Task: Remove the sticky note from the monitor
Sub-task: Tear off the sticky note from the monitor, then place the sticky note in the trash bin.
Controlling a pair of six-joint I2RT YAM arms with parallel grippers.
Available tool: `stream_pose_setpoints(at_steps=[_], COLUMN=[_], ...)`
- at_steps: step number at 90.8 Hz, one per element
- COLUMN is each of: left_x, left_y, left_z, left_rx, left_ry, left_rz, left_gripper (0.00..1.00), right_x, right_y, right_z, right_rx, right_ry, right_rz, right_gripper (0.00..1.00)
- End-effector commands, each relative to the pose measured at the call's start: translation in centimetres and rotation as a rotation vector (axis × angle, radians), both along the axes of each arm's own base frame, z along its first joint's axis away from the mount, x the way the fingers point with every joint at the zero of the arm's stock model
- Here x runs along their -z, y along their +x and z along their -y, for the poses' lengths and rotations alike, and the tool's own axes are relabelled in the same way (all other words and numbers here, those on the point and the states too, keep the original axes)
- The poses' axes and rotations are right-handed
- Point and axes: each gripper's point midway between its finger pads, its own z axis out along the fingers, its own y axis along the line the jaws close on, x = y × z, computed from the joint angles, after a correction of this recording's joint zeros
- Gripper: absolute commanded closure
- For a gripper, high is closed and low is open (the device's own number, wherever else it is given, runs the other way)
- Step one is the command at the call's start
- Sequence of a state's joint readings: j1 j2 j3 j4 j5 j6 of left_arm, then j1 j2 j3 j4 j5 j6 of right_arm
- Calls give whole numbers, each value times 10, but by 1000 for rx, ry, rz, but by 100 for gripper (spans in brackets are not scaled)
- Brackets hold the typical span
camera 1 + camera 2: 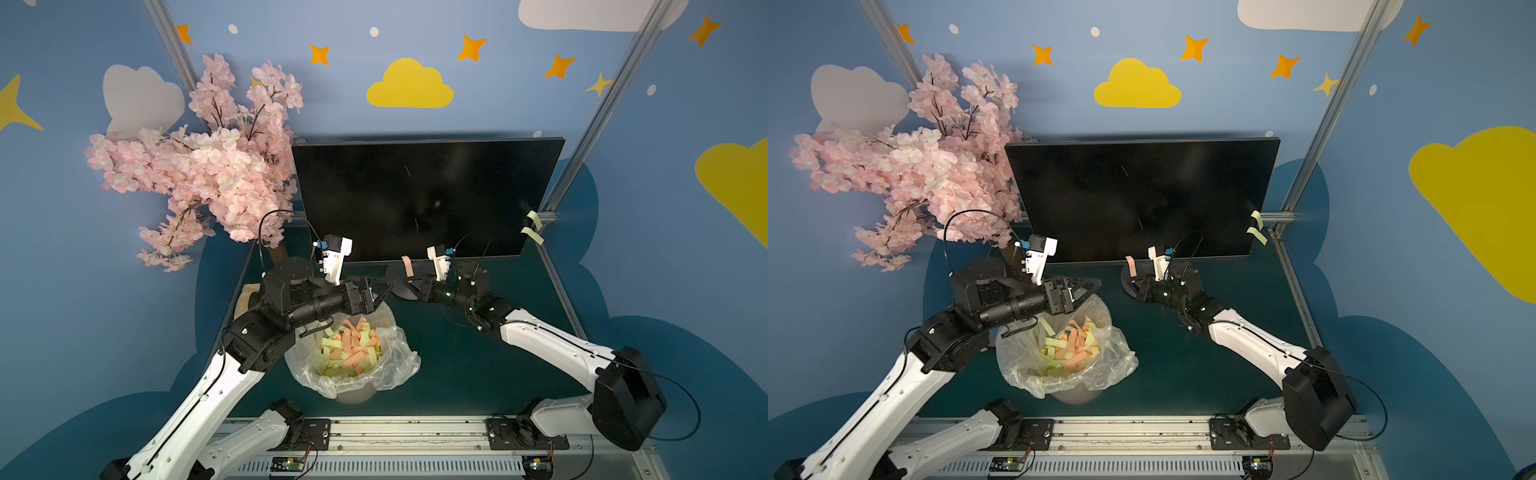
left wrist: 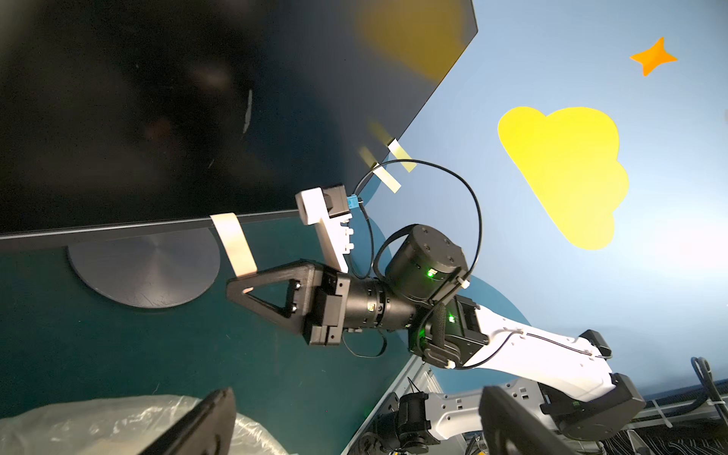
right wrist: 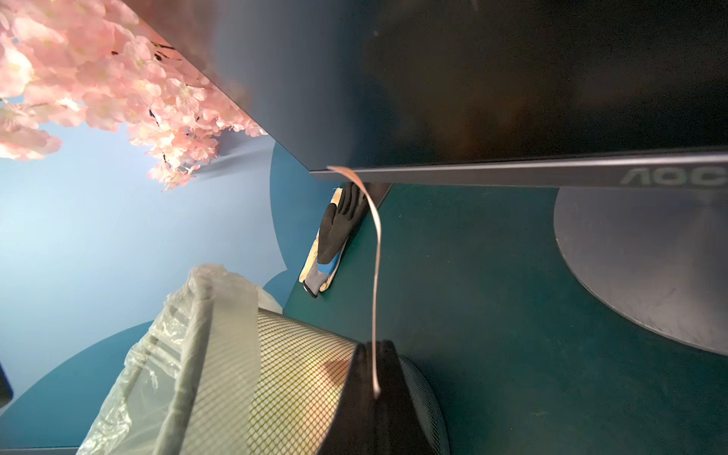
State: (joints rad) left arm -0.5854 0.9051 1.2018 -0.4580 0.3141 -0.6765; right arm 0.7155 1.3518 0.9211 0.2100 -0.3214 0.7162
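In a top view the right claw [image 1: 411, 286] clamps the pink sticky note [image 1: 407, 265], which is held free in front of the bottom bezel of the monitor [image 1: 415, 187] at frame centre, while the left claw [image 1: 384, 289] is wide open and empty; left wrist view: two yellow notes [image 2: 388, 179] still stuck, upper centre; right wrist view: peel judged finished.

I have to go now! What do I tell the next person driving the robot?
Left gripper: open, empty, by the bin.
Right gripper: shut on one end of the pink note; its other end is free in the air.
Done: many notes lie in the bin.
Left: bin the pink one, then two yellow notes on the monitor's side edge.
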Motion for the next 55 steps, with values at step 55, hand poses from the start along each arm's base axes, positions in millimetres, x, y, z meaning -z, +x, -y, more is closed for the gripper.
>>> stream_pose_setpoints(at_steps=[55], left_x=[8], left_y=[-37], left_z=[-72], left_rx=[-223], left_ry=[69], left_rz=[46], left_gripper=[0], right_x=[-95], right_y=[-100], right_z=[-41], right_rx=[-304], right_ry=[-193], right_rz=[286], right_gripper=[100])
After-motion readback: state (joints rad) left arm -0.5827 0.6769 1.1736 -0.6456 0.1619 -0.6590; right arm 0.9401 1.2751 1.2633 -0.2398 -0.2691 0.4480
